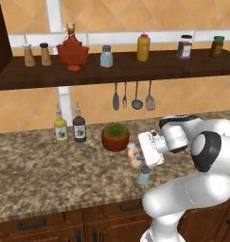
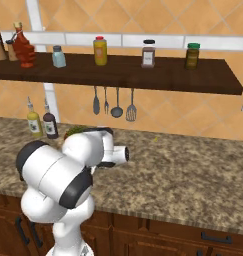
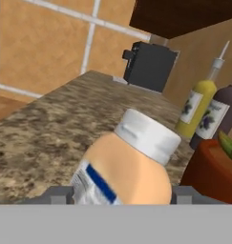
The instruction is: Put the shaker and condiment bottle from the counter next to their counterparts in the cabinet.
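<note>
Tool: my tool (image 1: 134,156) sits low over the bench, pointing toward the arm's left; in the hand view its two fingers flank the condiment bottle (image 3: 124,169) on either side, clamped on it as far as I can read.
Condiment bottle: peach-tan body, pale cap, label band with a blue stripe; in the left base view it (image 1: 132,155) shows just past the hand, lifted clear of the bench or barely above it, I cannot tell which.
Shaker: blue-grey shaker (image 1: 144,175) stands upright on the bench (image 1: 36,175), just below the hand in the left base view, near the front edge.
Near neighbours: potted plant (image 1: 115,136) in a red-brown pot just beyond the tool; two tall thin-necked bottles (image 1: 69,126), yellow and dark, further left by the wall.
Cabinet: open dark shelf (image 1: 135,71) above the bench, well apart from the tool.
Counterparts: yellow bottle with red cap and lookalike shaker (image 1: 106,56) stand near each other on the shelf.
Other shelf items: two brown shakers (image 1: 36,55) at far left, red leaf-shaped bottle, two jars to the right.
Wall: utensils (image 1: 132,96) hang under the shelf.
</note>
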